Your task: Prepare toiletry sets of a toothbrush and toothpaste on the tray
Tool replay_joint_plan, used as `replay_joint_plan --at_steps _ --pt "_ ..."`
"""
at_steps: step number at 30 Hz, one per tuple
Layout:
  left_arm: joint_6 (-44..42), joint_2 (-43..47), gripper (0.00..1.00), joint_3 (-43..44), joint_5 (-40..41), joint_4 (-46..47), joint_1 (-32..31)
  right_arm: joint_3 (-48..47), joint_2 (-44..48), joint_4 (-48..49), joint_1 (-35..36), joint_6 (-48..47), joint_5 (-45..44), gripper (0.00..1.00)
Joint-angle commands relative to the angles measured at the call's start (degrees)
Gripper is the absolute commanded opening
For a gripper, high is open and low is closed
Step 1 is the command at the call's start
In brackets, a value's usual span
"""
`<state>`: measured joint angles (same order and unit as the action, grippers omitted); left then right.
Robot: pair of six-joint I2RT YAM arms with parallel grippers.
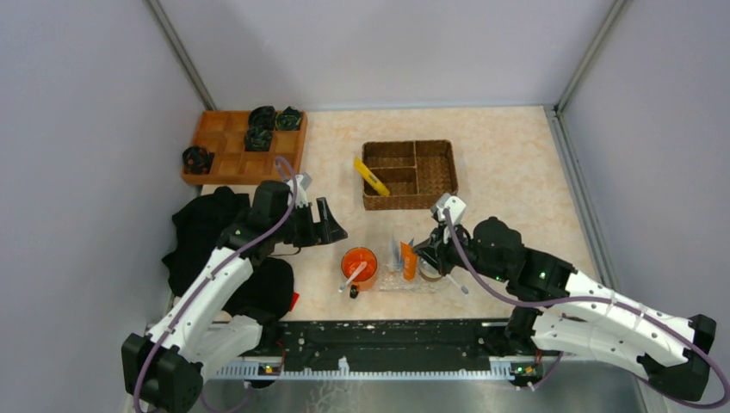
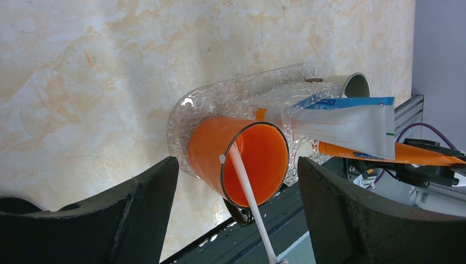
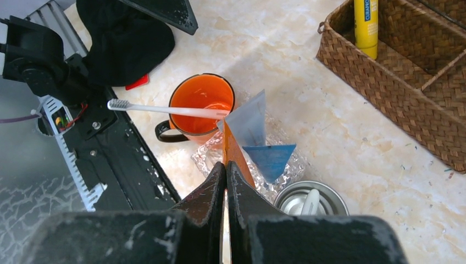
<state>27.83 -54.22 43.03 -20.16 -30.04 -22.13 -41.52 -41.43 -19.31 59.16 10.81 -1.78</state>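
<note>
a flat tray of clear, bumpy plastic lies at the near middle of the marble-patterned table, just in front of the arm bases. small wedge-shaped tubes stand bunched over it: a pale white one with blue print, a blue one just to its right, and a thin orange one at the near side. the right gripper has its jaws pressed together on the flat end of the orange tube, holding it edge-on above the tray. a round steel cup sits at the tray's right end with something white inside; what it is cannot be told. at the left end stands an orange mug with a black handle, and a slim white toothbrush rests slanted in it, bristle head sticking out over the near rim. the left gripper hangs left of and beyond the mug with its jaws wide apart, holding nothing. farther back, a yellow tube lies at the left side of a brown wicker divided basket
</note>
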Motion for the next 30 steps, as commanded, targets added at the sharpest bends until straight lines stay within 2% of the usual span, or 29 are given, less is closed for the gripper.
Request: replay_joint_plan --at_steps 1,30 --pt "0.3 0.4 0.85 -0.8 -0.9 0.0 0.3 0.7 0.1 4.1 0.7 1.4 0.6 0.0" --pt "-0.8 0.7 0.85 -0.3 -0.8 -0.5 0.3 7.2 -2.8 9.9 1.6 3.6 0.9 0.0"
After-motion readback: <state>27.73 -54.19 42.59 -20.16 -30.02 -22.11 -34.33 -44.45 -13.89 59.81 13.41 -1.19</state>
